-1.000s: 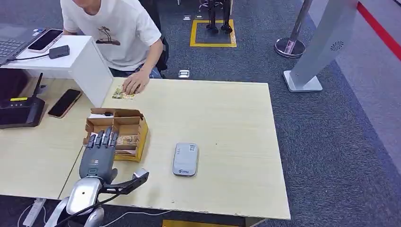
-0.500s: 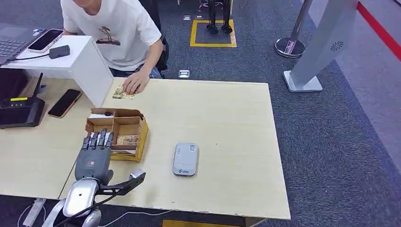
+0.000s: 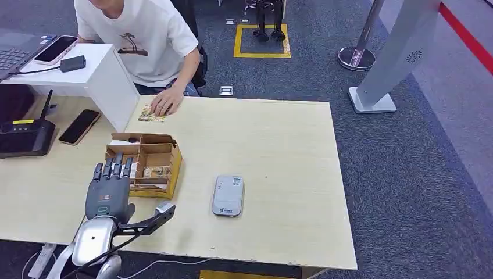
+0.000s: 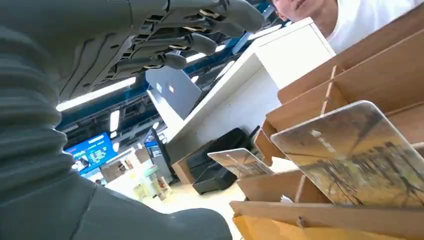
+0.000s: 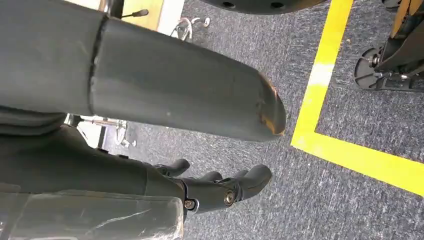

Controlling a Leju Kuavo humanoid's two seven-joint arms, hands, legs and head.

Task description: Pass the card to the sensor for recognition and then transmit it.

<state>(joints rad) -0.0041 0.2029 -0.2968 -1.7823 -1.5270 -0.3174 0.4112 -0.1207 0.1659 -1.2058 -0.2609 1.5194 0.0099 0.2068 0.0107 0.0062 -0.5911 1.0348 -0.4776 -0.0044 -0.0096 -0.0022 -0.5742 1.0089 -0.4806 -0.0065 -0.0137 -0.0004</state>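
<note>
A brown cardboard box [image 3: 167,153] with dividers stands left of the table's middle, and picture cards [image 3: 153,172] stand in its compartments. The grey card sensor [image 3: 227,196] lies flat to the right of the box. My left hand [image 3: 107,193] hovers at the box's near left corner, fingers straight and spread, holding nothing. In the left wrist view its fingers [image 4: 200,42] stretch out above a tilted card [image 4: 360,155] and a smaller card [image 4: 240,161] behind it. My right hand [image 5: 220,192] hangs over the carpet with nothing in it, fingers loosely extended.
A person sits at the far side with a hand [image 3: 165,103] beside another card [image 3: 150,115] on the table. A white raised shelf [image 3: 99,75], a phone [image 3: 79,127] and a black router [image 3: 23,138] stand to the left. The table's front edge [image 3: 232,260] lies just below the sensor.
My left hand has shifted only slightly left, fingers still spread and empty. The cards, the sensor and the person's hand have not moved.
</note>
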